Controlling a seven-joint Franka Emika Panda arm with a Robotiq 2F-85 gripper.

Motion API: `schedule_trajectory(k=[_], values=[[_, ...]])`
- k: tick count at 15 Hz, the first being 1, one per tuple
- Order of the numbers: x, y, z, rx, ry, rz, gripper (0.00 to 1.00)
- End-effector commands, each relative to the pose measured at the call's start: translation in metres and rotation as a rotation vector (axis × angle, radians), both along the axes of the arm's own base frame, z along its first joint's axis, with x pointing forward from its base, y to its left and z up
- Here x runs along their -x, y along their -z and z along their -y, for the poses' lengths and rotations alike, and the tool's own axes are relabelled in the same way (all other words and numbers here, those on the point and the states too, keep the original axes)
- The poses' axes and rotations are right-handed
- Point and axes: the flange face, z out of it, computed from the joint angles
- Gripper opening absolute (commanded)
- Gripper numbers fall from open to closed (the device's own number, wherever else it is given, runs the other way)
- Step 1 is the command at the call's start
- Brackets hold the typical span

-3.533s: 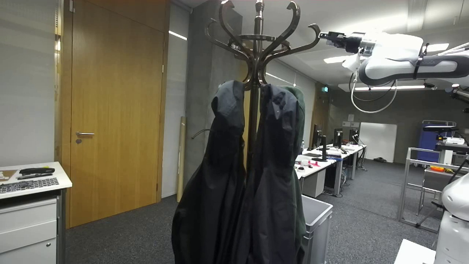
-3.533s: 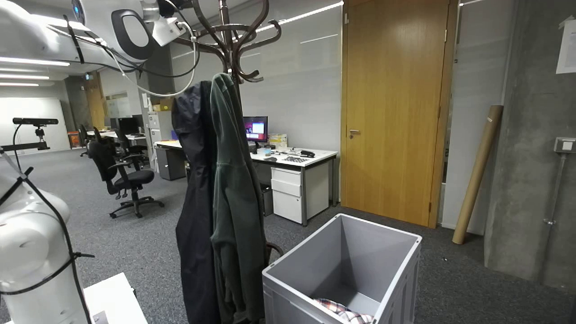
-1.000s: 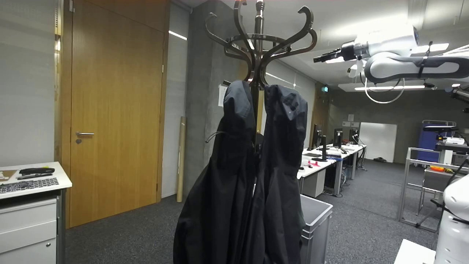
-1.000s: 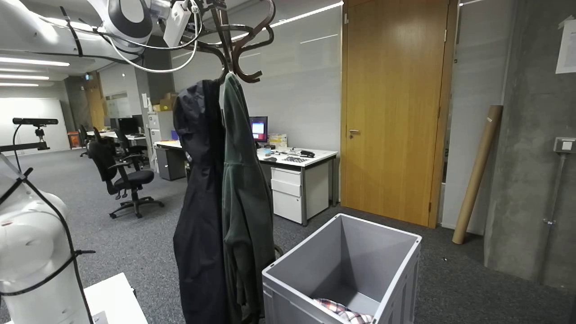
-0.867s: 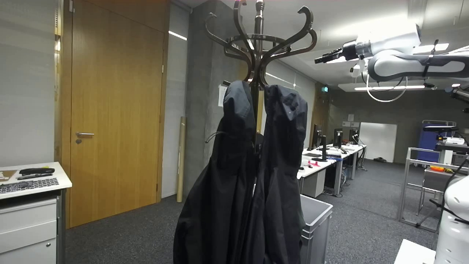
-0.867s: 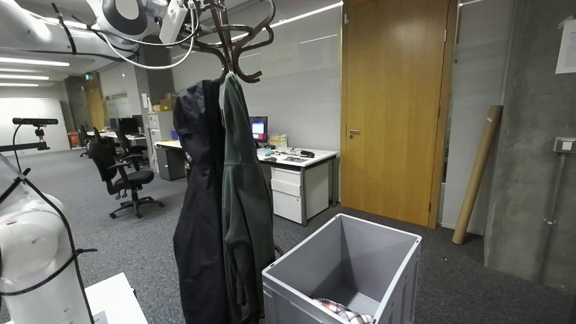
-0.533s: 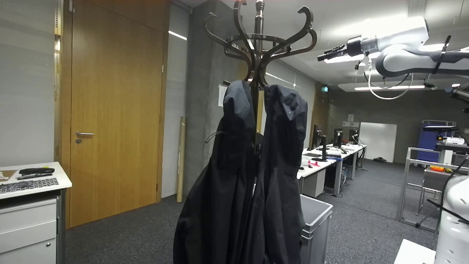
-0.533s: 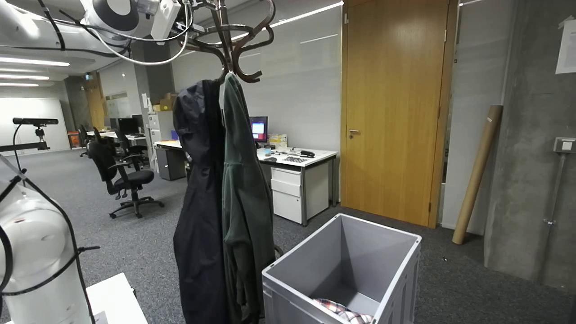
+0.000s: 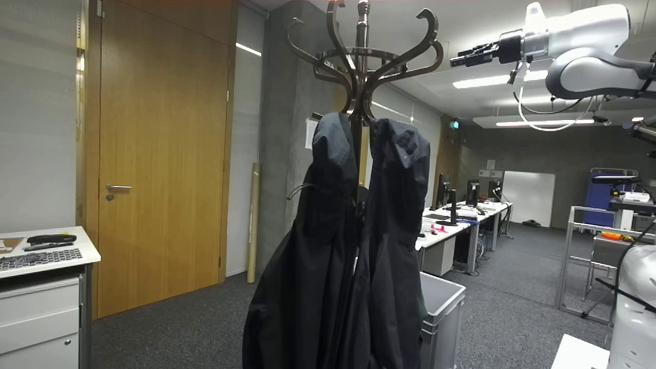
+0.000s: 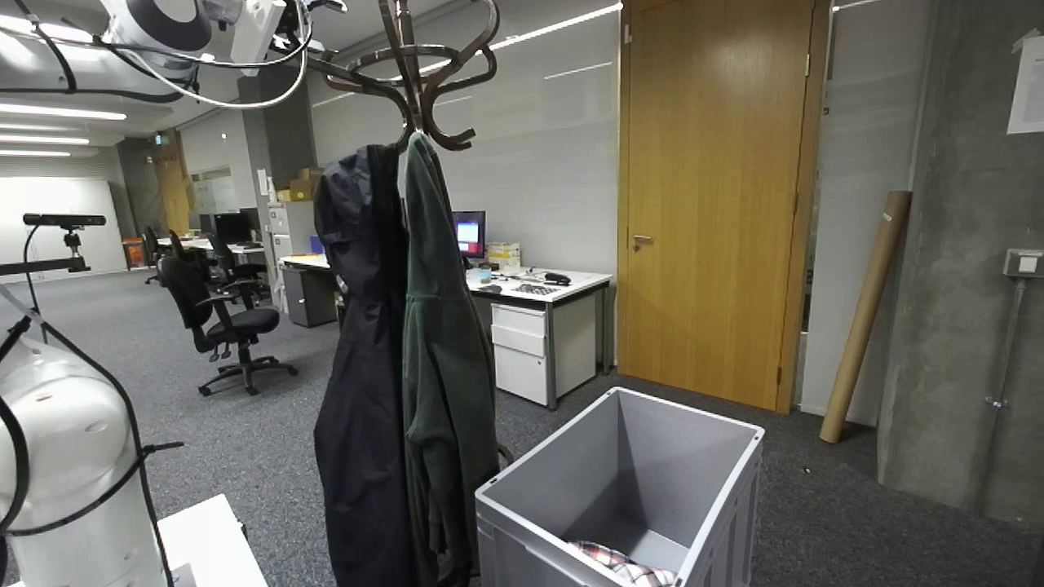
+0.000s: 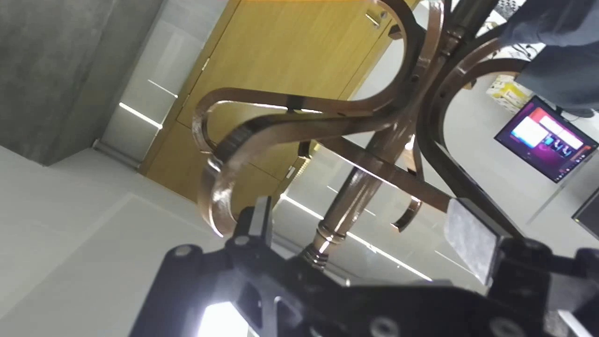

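My gripper (image 11: 365, 229) is open and empty in the wrist view, its finger pads (image 11: 471, 236) wide apart. The brown coat stand (image 11: 362, 192) shows beyond and between the fingers. In an exterior view the gripper (image 9: 455, 57) is level with the stand's upper hooks (image 9: 407, 48), to their right and apart from them. A dark jacket (image 9: 328, 246) hangs on the stand; it also shows in an exterior view (image 10: 359, 367) beside a dark green garment (image 10: 444, 350). In an exterior view the arm and cables partly hide the gripper near the stand's hooks.
A grey bin (image 10: 522, 530) stands beside the hanging clothes, with a plaid cloth (image 10: 624, 564) inside. Cables (image 9: 543, 127) hang in a loop below the arm. A desk (image 10: 571, 285), a wooden door (image 10: 710, 204) and a cardboard tube (image 10: 866, 318) are behind.
The coat stand has turned and its garments shifted since the earliest frames. The gripper was close to a hook; the arm has since shifted a little.
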Motion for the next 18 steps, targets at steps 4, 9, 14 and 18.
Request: schedule_trajectory(k=[4, 9, 14, 18], values=[[0.037, 0.002, -0.051, 0.024, -0.064, 0.043, 1.00], [0.058, 0.006, -0.075, 0.038, -0.045, 0.065, 1.00], [0.070, 0.011, -0.087, 0.044, -0.040, 0.087, 1.00], [0.075, 0.015, -0.095, 0.015, -0.038, 0.120, 1.00]])
